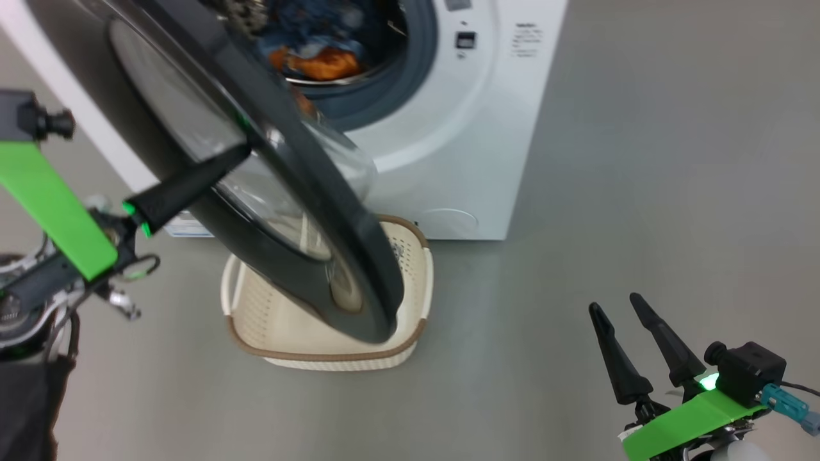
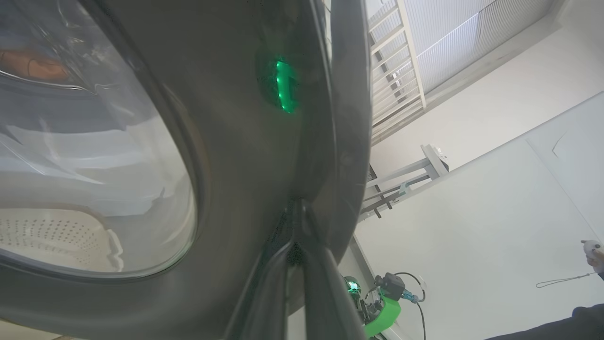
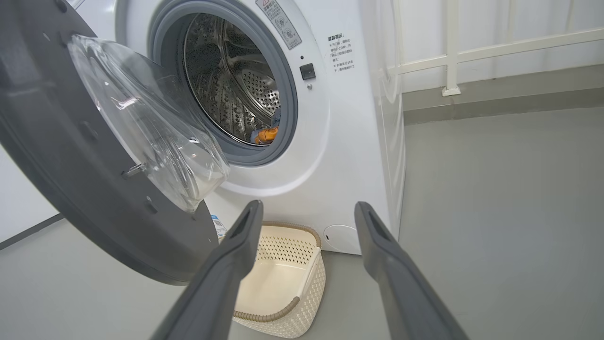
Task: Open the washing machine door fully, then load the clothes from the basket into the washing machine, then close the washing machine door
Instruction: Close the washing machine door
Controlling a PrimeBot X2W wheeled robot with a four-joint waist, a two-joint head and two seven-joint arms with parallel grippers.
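The washing machine door (image 1: 346,243) stands partway open, swung out on the left of the washing machine (image 1: 448,141). The left gripper (image 1: 240,153), fingers pressed together, rests its tips against the door's glossy outer face. The right gripper (image 1: 615,303) hangs low at the near right, well apart from the machine, fingers spread and holding nothing. The clothes (image 1: 320,61) lie inside the drum (image 3: 236,94). The basket (image 1: 333,363) sits on the floor just below the door.
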